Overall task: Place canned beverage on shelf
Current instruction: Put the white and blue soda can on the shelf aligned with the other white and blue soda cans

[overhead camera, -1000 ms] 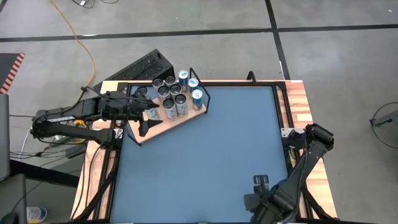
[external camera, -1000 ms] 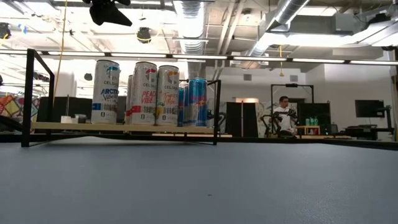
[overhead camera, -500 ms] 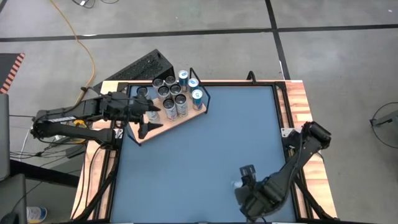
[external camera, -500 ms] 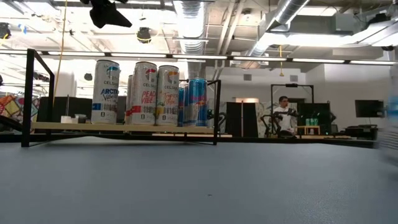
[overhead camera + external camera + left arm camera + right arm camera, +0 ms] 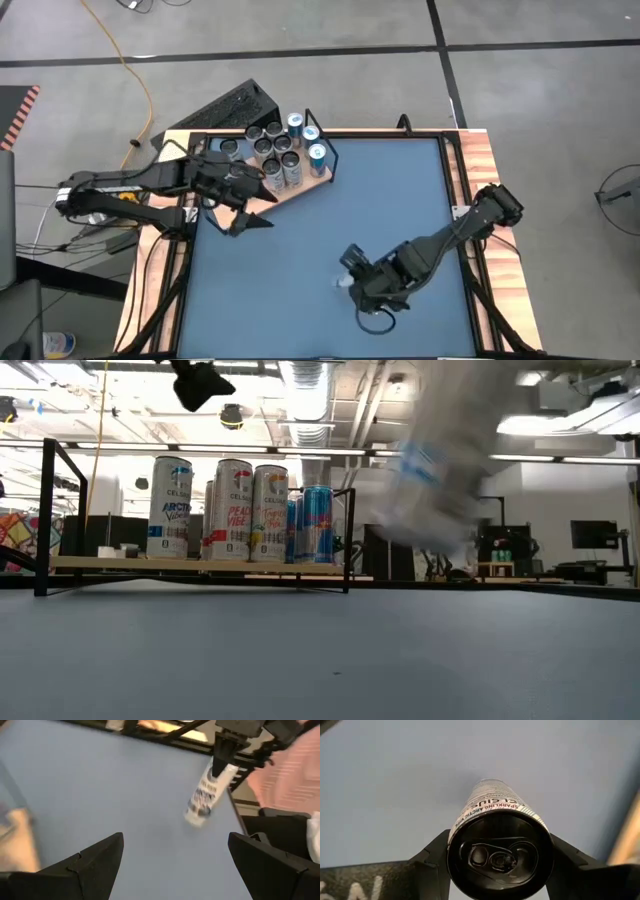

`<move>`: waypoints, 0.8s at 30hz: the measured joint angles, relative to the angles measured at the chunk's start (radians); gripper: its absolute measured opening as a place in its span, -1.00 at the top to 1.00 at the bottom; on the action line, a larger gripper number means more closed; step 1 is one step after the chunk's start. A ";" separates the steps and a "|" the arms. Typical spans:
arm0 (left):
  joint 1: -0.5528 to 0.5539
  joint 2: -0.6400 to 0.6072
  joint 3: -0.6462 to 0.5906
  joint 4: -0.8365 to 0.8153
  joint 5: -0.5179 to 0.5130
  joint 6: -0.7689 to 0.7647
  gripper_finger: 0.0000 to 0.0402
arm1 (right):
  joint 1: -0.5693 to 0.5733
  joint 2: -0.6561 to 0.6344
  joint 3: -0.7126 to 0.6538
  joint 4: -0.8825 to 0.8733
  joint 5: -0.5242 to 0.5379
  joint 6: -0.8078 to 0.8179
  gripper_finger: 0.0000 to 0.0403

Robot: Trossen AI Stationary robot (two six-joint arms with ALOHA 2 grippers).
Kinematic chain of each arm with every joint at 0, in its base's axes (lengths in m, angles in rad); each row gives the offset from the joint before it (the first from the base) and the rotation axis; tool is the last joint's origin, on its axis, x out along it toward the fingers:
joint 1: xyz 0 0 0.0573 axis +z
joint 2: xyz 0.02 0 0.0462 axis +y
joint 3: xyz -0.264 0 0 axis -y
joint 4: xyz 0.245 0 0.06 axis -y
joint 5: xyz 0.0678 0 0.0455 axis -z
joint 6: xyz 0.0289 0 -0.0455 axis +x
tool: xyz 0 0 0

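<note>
Blue bench [image 5: 330, 230] mid-span: right pincer [image 5: 352, 279] clenched on the can [image 5: 492, 815], its long axis tilted, shelf [image 5: 290, 190] lying far-left beyond it; left pincer [image 5: 245, 210] hangs released beside that shelf.

We see a blue tabletop [image 5: 400, 200] with wooden edges [image 5: 487, 170]. On the grey floor [image 5: 540, 90] beyond it lie an orange cable [image 5: 125, 65] and a black ribbed box [image 5: 232, 107]. Ceiling ducts [image 5: 300, 390] run overhead.

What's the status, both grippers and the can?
Right gripper shut on can, mid-table. Left gripper open, beside shelf. Path clear.
</note>
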 joint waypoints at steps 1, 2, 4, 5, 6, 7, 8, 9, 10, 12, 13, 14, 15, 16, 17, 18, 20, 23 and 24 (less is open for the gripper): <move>-0.006 0.023 0.000 0.032 0.015 0.007 -0.72 | -0.009 0.000 0.019 0.018 0.003 -0.037 -0.06; -0.012 0.045 0.000 0.067 0.042 0.014 -0.72 | -0.016 0.000 0.043 0.029 0.010 -0.070 -0.06; -0.029 0.095 0.000 0.147 0.129 0.017 -0.72 | -0.026 0.000 0.093 0.028 0.020 -0.121 -0.06; -0.037 0.118 0.000 0.212 0.181 0.016 -0.72 | -0.030 -0.001 0.117 0.024 0.028 -0.138 -0.06; -0.045 0.140 0.000 0.263 0.229 0.014 -0.72 | -0.031 -0.001 0.140 0.020 0.041 -0.155 -0.06; -0.052 0.165 0.000 0.302 0.279 0.013 -0.72 | -0.030 -0.001 0.159 0.020 0.052 -0.171 -0.06; -0.056 0.188 0.000 0.355 0.330 0.006 -0.72 | -0.028 -0.002 0.174 0.025 0.059 -0.184 -0.06; -0.057 0.211 0.000 0.399 0.366 0.002 -0.72 | -0.023 -0.002 0.188 0.029 0.068 -0.198 -0.06; -0.059 0.233 0.000 0.426 0.402 0.000 -0.72 | -0.017 -0.002 0.199 0.029 0.078 -0.213 -0.06; -0.058 0.269 0.000 0.473 0.454 -0.007 -0.72 | -0.005 -0.002 0.216 0.034 0.089 -0.243 -0.06; -0.057 0.282 0.000 0.487 0.465 -0.011 -0.72 | 0.001 -0.002 0.223 0.042 0.089 -0.257 -0.06; -0.056 0.295 0.000 0.488 0.475 -0.013 -0.72 | 0.008 -0.002 0.227 0.054 0.089 -0.268 -0.06; -0.055 0.311 0.000 0.497 0.485 -0.014 -0.72 | 0.014 -0.002 0.228 0.070 0.090 -0.282 -0.06; -0.055 0.326 0.000 0.512 0.493 -0.016 -0.72 | 0.018 -0.002 0.228 0.084 0.091 -0.298 -0.06; -0.055 0.340 0.000 0.520 0.503 -0.016 -0.72 | 0.021 -0.002 0.228 0.090 0.091 -0.313 -0.06; -0.058 0.357 0.000 0.544 0.519 -0.021 -0.72 | 0.022 -0.002 0.228 0.091 0.091 -0.325 -0.06; -0.069 0.391 0.001 0.632 0.541 -0.044 -0.72 | 0.018 -0.002 0.228 0.107 0.090 -0.332 -0.06; -0.084 0.441 0.001 0.730 0.585 -0.100 -0.72 | 0.003 -0.002 0.228 0.139 0.092 -0.334 -0.06; -0.089 0.454 0.001 0.737 0.590 -0.112 -0.72 | -0.003 -0.002 0.228 0.144 0.092 -0.336 -0.06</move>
